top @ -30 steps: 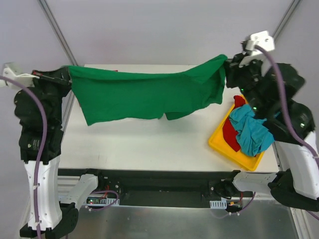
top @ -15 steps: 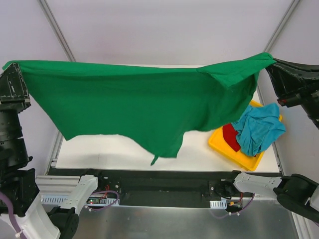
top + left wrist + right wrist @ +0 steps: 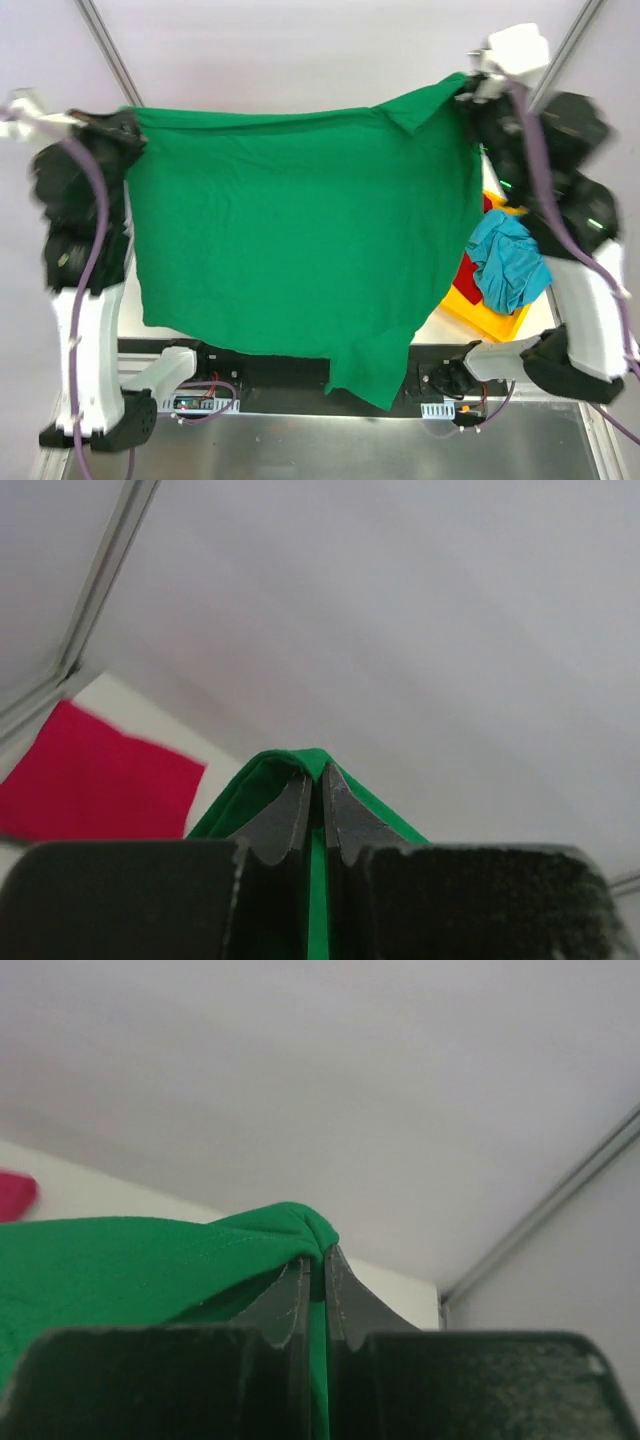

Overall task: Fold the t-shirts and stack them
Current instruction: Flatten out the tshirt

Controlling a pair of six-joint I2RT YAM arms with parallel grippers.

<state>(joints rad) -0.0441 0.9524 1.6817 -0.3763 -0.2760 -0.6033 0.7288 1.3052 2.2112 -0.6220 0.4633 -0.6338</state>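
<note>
Green cloth is pinched in both tools. Left tool (image 3: 314, 780): jaws together on a folded peak of the green t-shirt (image 3: 300, 250), with fabric showing on either side of the fingers. Right tool (image 3: 315, 1260): likewise clamped, on a bunched corner of the shirt's top edge.

Overhead view: the tools are raised and well apart, the left at the shirt's upper left corner and the right at its upper right. The shirt hangs between them as a near-flat sheet. Its top edge is taut, with a small flap turned over near the right grip. The lower hem is uneven, and one corner droops lowest at the near right. The shirt hides most of the tabletop (image 3: 110, 1195) from above.

Other shirts: the teal t-shirt (image 3: 505, 265) and red t-shirt (image 3: 463, 275) are heaped in the yellow bin (image 3: 480, 315) on the right. The magenta t-shirt (image 3: 90, 780) lies flat and straight-edged on the tabletop, seen from the left wrist. It may be folded; cannot confirm.

Judgement: the step in hand is spreading the green shirt. It is held up, not yet laid down, and no fold has been made in it. The next move calls for lowering both tools together at the same spread, so the hem lands first and the cloth settles flat. The drooping corner may tuck under and needs watching.
</note>
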